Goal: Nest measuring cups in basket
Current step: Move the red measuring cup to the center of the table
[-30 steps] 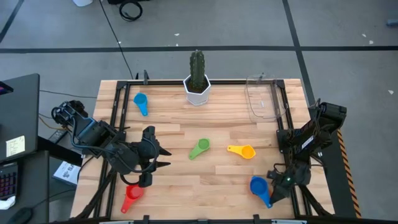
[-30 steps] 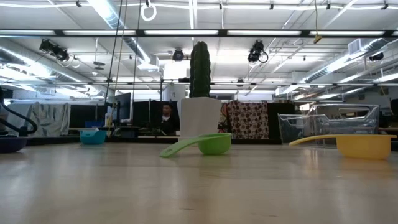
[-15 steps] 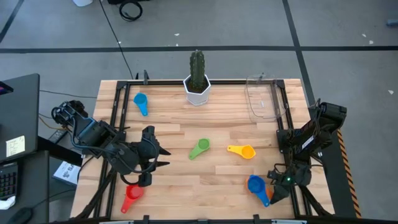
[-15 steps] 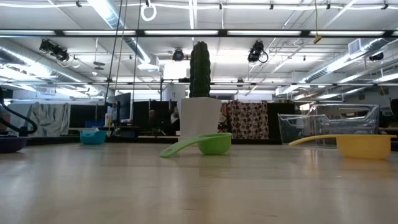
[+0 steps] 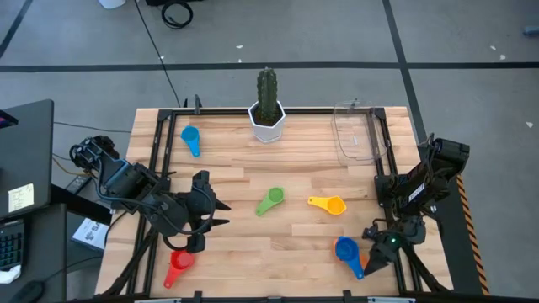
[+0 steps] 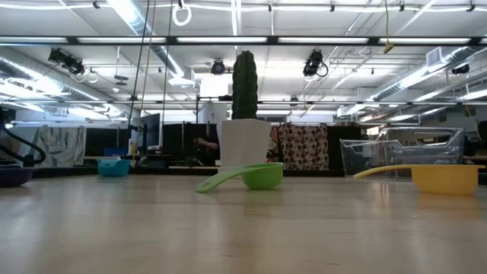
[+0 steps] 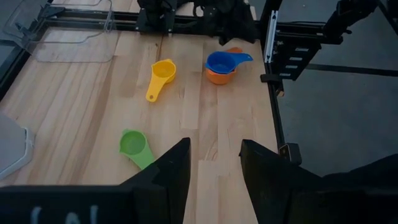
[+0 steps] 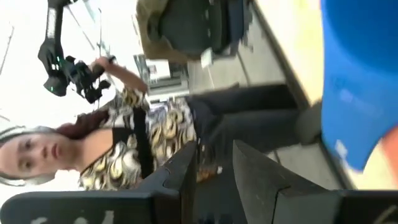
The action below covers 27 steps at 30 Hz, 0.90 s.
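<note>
Cups lie scattered over the table, none yet in the basket (image 5: 358,133), which sits empty at the far right corner. The blue cup (image 5: 346,250) rests near the front right edge, stacked on an orange cup (image 7: 219,76) that shows beneath it in the left wrist view; its handle runs toward the front edge and slightly right. The right gripper (image 5: 377,252) sits just beside that handle, tilted so its camera looks off past the table edge, and the blue bowl fills one side of its picture. Its fingers (image 8: 258,171) stand part-way apart with nothing visibly between them, so I cannot tell whether they hold the handle. This arm is plainly the nearer one for the blue-and-orange pair, and the basket lies straight back along the same side.

The yellow cup (image 5: 328,204) and green cup (image 5: 270,200) lie mid-table, handles pointing left. The left gripper (image 5: 215,212) hovers left of centre, jaws spread and empty. The red cup (image 5: 177,263) lies at the front edge below it, and the light blue cup (image 5: 191,137) at the far left.
</note>
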Available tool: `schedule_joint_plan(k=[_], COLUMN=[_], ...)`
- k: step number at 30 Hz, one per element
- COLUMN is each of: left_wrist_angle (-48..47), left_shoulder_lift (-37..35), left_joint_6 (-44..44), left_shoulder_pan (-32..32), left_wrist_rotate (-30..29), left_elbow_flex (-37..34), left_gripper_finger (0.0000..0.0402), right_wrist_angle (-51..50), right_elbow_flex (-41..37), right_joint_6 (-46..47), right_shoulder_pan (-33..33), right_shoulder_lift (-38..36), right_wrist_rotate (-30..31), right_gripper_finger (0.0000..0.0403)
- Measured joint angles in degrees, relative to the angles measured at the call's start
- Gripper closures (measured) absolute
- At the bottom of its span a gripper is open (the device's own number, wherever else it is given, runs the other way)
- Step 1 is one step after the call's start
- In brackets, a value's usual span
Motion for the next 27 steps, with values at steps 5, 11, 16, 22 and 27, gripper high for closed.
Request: schedule_joint_plan(k=[5,11,16,22,27], left_wrist_angle=[0.01,0.03,0.06,0.07,0.06], left_shoulder_lift=[0.0,0.0,0.0,0.0,0.0], left_joint_6=[0.0,0.02,-0.39,-0.39,0.01], left_shoulder_pan=[0.0,0.0,0.0,0.0,-0.01], left_wrist_rotate=[0.0,0.0,0.0,0.0,0.0], left_elbow_flex=[0.01,0.0,-0.01,-0.01,-0.01], left_gripper_finger=[0.0256,0.0256,0.0256,0.0256,0.0256], right_wrist_angle=[0.76,9.37,12.34,12.93,-1.64], right_elbow_flex=[0.0,2.01,5.72,13.25,20.27], right_joint_6=[-6.91,-30.13,-54.37,-91.83,-103.4], right_shoulder_pan=[-0.33,-1.85,-2.97,-5.03,-4.98], right_shoulder_lift=[0.0,0.0,-0.47,-5.04,-9.54], right_wrist_rotate=[8.02,13.66,19.69,20.96,25.32], right_gripper_finger=[0.0293,0.0293,0.0293,0.0293,0.0293])
